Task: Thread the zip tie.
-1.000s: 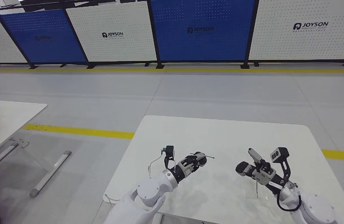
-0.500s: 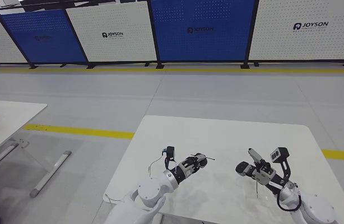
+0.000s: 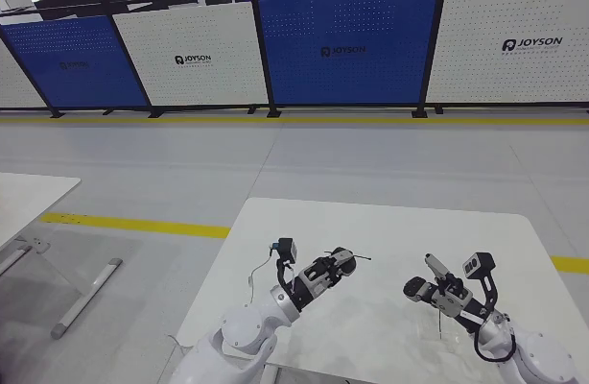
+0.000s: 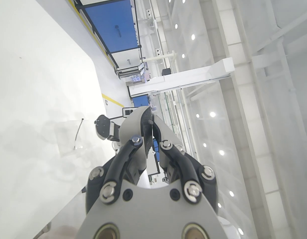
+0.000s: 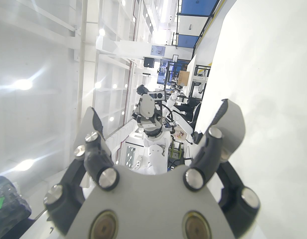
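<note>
- Black plastic tie (image 3: 362,257) is pinched between the fingers of the left gripper (image 3: 341,261). The pads are pressed together on it, and a short thin end comes out beyond the fingertips.
- Its long axis runs from the left fingertips across toward the right gripper (image 3: 421,276), nearly level above the table (image 3: 390,226).
- Right gripper has its fingers spread wide with nothing between them. It is well apart from the free end of the tie.
- Left arm is the active one, because it has the tie. I judge that the right fingers must meet the free end along this axis.
- Tie looks very thin and flexible, so the end may bend away when it is touched.
- Thin dark strip (image 3: 440,326) lies flat on the table near the right fingers. I cannot tell if it is also a tie.
</note>
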Controlling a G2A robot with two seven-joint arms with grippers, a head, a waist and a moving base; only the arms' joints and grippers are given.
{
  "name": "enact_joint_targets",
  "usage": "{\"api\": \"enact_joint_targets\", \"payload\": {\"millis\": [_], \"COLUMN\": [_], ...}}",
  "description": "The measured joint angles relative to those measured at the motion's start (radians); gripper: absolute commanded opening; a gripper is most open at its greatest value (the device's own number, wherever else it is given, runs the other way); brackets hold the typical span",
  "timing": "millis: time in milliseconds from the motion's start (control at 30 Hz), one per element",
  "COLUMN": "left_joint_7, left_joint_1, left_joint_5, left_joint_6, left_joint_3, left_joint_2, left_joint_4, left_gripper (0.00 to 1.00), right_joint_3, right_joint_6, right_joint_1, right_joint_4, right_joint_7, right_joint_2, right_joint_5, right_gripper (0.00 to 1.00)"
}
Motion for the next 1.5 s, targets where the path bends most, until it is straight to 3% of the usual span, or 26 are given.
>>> {"api": "enact_joint_targets", "payload": {"millis": [100, 367, 467, 600, 733, 933, 1300, 1500], "left_joint_7": [0.002, 0.009, 0.019, 0.011, -0.015, -0.069, -0.078, -0.046], "left_joint_1": [0.004, 0.003, -0.003, 0.007, 0.037, 0.083, 0.094, 0.077], "left_joint_5": [-0.006, -0.007, -0.036, -0.075, -0.133, -0.202, -0.196, -0.112], "left_joint_6": [0.017, 0.017, -0.002, -0.052, -0.084, -0.126, -0.128, -0.078], "left_joint_3": [-0.012, -0.009, -0.005, -0.018, -0.058, -0.120, -0.132, -0.110], "left_joint_2": [0.002, 0.001, -0.002, -0.003, 0.002, 0.009, 0.011, 0.011], "left_joint_4": [-0.015, -0.012, -0.028, -0.095, -0.175, -0.233, -0.239, -0.206], "left_gripper": [0.00, 0.00, 0.00, 0.00, 0.00, 0.00, 0.00, 0.00], "right_joint_3": [0.000, 0.000, 0.000, 0.000, 0.000, 0.000, 0.000, 0.000], "right_joint_6": [0.000, 0.000, 0.000, 0.000, 0.000, 0.000, 0.000, 0.000], "right_joint_1": [0.000, 0.000, 0.000, 0.000, 0.000, 0.000, 0.000, 0.000], "right_joint_4": [0.000, 0.000, 0.000, 0.000, 0.000, 0.000, 0.000, 0.000], "right_joint_7": [0.000, 0.000, 0.000, 0.000, 0.000, 0.000, 0.000, 0.000], "right_joint_2": [0.000, 0.000, 0.000, 0.000, 0.000, 0.000, 0.000, 0.000], "right_joint_5": [0.000, 0.000, 0.000, 0.000, 0.000, 0.000, 0.000, 0.000], "right_gripper": [1.00, 1.00, 1.00, 1.00, 1.00, 1.00, 1.00, 1.00]}}
